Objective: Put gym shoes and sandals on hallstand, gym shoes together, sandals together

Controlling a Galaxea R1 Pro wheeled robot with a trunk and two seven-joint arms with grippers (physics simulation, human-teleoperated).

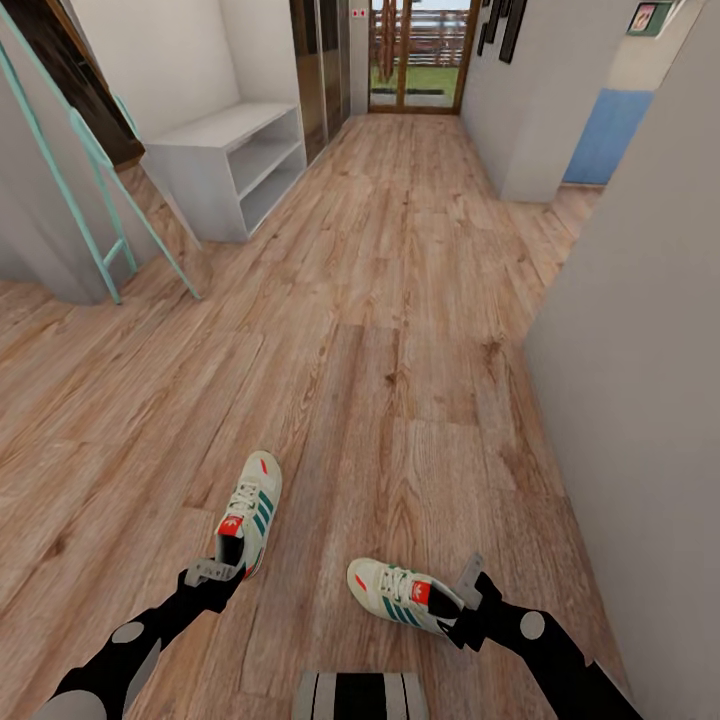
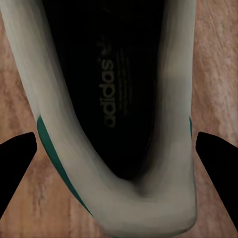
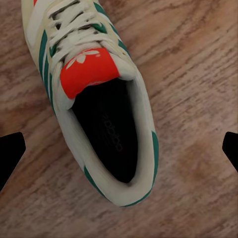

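Two gym shoes lie on the corridor floor (image 1: pixel 400 300) near the bottom of the head view. The left gym shoe (image 1: pixel 250 512) points up the frame; the right gym shoe (image 1: pixel 403 594) lies aslant, toe toward the left. The left pincer (image 1: pixel 212 572) sits at the left shoe's heel, its dark fingers (image 2: pixel 17 163) spread wide either side of the heel collar. The right pincer (image 1: pixel 470 590) is at the right shoe's heel, likewise wide apart. The hallstand (image 1: pixel 232 160) stands at upper left beside a teal ladder (image 1: pixel 100 200).
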